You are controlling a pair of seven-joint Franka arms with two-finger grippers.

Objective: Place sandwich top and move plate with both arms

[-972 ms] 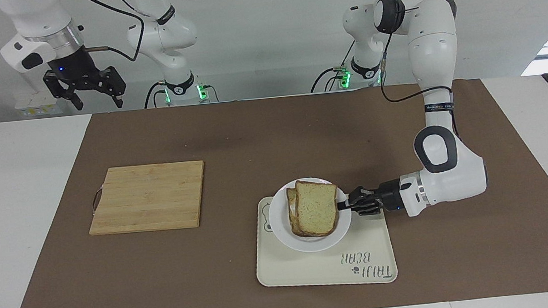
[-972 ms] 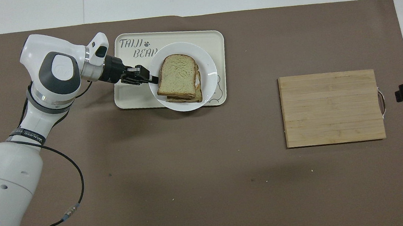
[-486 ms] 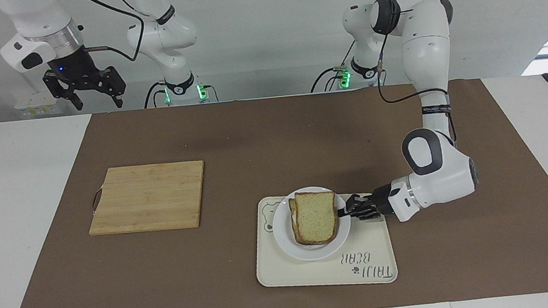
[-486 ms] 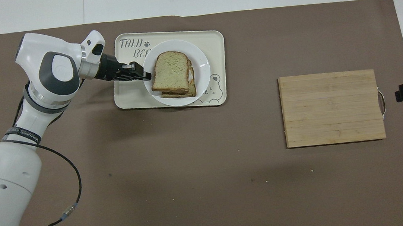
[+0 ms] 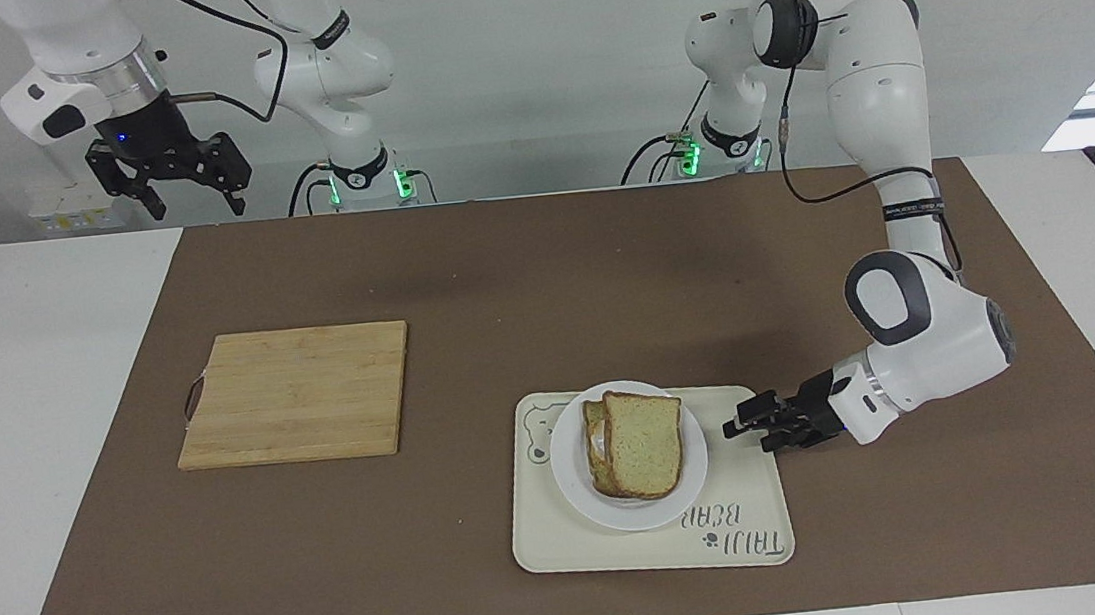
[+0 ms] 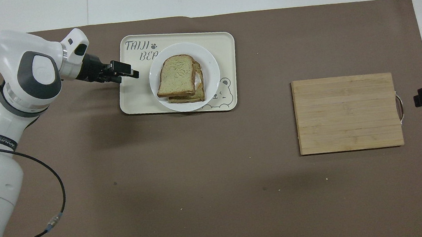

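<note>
The plate (image 5: 631,460) rests on the tray (image 5: 737,500), just beside the left tool (image 5: 732,424), sandwich top (image 5: 643,444) stacked on it; that tool's fingers look spread, empty; right tool (image 5: 177,187) waits spread; release seems done, retreat next.

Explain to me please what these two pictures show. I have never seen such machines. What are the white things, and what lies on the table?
The white things are two robot arms, each ending in a black two-finger gripper. One picture is taken from across the table, facing the robots; the other looks down from above them.

On the brown mat lies a cream tray. On it stands a white plate with a sandwich; its top slice is already placed. A wooden cutting board lies bare toward the right arm's end.

The left gripper is low over the tray's edge, apart from the plate, holding nothing. The right gripper waits up in the air, open.
</note>
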